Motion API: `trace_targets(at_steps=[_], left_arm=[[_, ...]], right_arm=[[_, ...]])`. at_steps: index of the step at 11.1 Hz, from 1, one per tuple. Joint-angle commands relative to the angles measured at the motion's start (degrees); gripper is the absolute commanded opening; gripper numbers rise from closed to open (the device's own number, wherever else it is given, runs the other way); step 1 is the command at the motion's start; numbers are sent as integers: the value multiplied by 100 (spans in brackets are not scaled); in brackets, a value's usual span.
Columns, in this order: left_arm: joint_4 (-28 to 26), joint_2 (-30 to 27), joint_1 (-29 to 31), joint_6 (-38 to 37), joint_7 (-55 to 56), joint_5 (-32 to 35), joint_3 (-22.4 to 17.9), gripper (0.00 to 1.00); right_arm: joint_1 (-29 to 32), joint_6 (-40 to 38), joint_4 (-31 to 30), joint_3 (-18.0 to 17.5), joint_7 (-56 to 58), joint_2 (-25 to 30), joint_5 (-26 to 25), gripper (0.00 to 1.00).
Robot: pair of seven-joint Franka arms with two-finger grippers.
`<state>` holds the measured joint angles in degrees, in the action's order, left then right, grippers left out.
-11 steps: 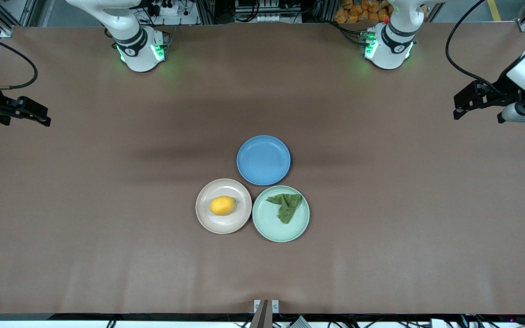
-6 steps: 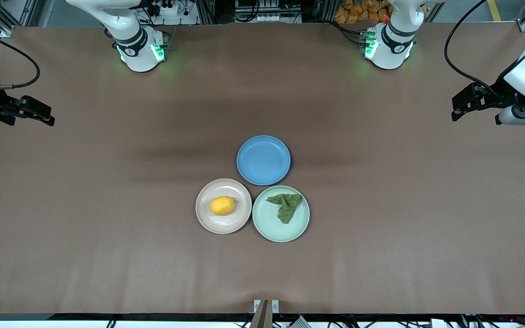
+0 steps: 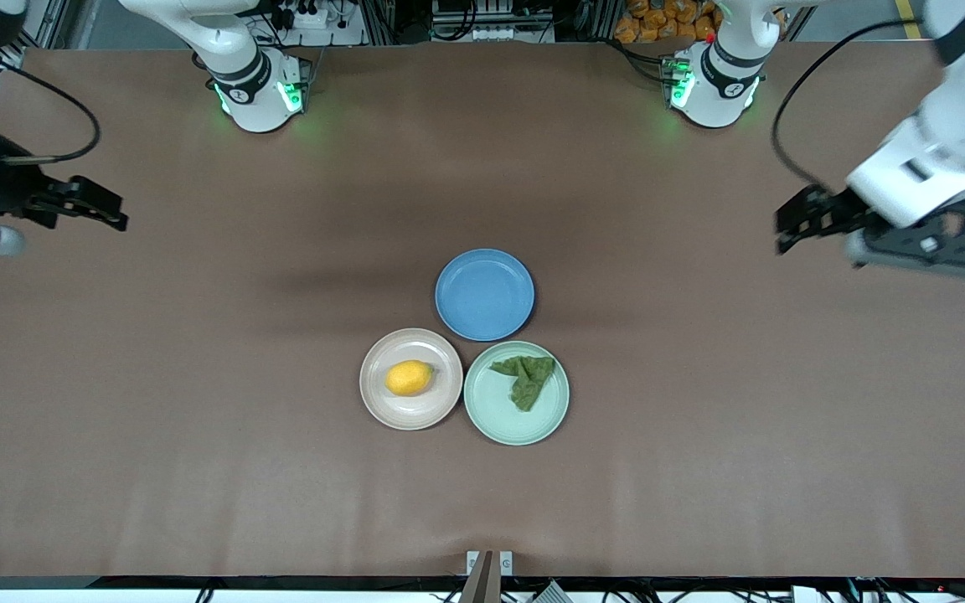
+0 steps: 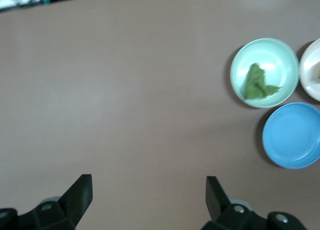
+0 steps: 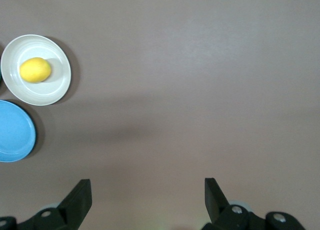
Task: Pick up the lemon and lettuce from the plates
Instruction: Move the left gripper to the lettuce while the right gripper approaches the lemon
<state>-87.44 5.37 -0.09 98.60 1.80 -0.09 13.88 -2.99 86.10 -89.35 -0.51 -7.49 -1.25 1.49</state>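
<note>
Beige plate point(image 4: 313, 69) cut off, lemon point(image 3: 410, 378) hidden there.

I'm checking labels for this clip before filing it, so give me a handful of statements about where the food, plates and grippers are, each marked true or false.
1. The lemon lies on the beige-pink plate. True.
2. The lettuce lies on the blue plate. False: it lies on the mint green plate; the blue plate holds nothing.
3. The left gripper is shut on the lettuce. False: it is open and holds nothing, over bare table toward the left arm's end.
4. The right gripper is open, over bare table toward the right arm's end. True.
5. The blue plate lies farther from the front camera than the other two plates. True.
</note>
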Motion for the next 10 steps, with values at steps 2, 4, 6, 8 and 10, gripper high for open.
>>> trace_targets(at_steps=[2, 4, 6, 8, 10], left_arm=[[78, 1042, -736, 1473, 496, -132, 9, 100], [95, 1421, -1026, 2126, 514, -105, 9, 100], [95, 1764, -1484, 2994, 549, -61, -17, 100], [95, 2203, -1712, 3715, 602, -79, -9, 100], [95, 2703, -1758, 4366, 585, -26, -9, 100]], right_arm=[[-474, 65, -3, 34, -797, -42, 71, 100], [-658, 179, 5, 34, -1042, -112, 97, 100], [-799, 363, 6, 34, -1437, -191, 334, 100], [-1036, 451, 6, 34, -1859, -270, 335, 100], [-1247, 557, 58, 25, -2107, -393, 370, 100]])
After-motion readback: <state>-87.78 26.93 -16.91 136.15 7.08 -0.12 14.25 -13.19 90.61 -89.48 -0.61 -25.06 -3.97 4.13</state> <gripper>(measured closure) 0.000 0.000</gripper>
